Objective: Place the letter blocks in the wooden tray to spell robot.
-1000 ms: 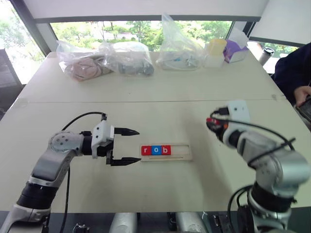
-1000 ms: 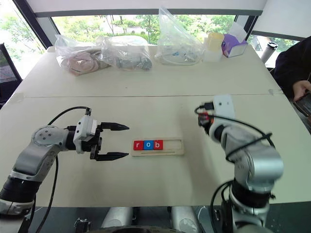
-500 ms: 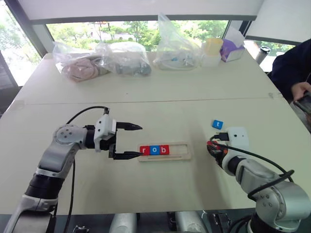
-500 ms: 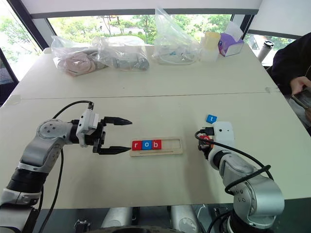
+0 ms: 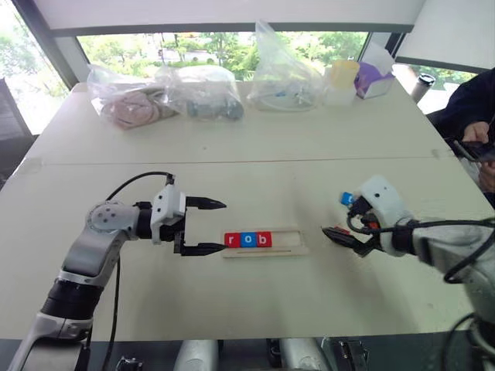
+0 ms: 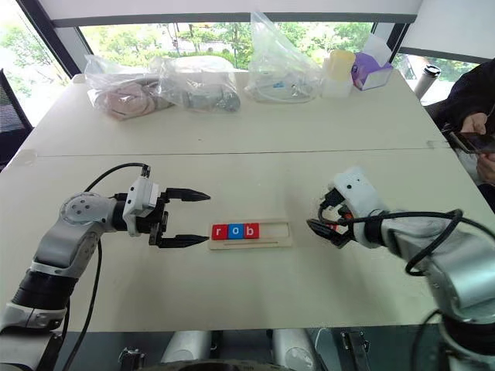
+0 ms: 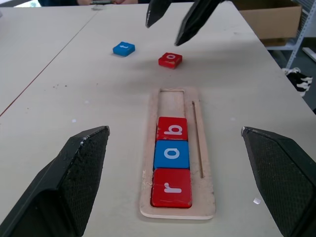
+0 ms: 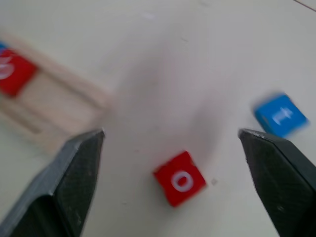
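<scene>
Bright daylight from behind, one wrist picture smeared

Light pours through the windows [image 5: 224, 46] at the far end and washes them pale, with glare on the plastic bags [image 5: 166, 93] and only faint shadows on the table [image 5: 255, 147]. The right wrist view is blurred across the wooden tray [image 8: 54, 116] and the blue block [image 8: 281, 116]; the left wrist view is sharp.
</scene>
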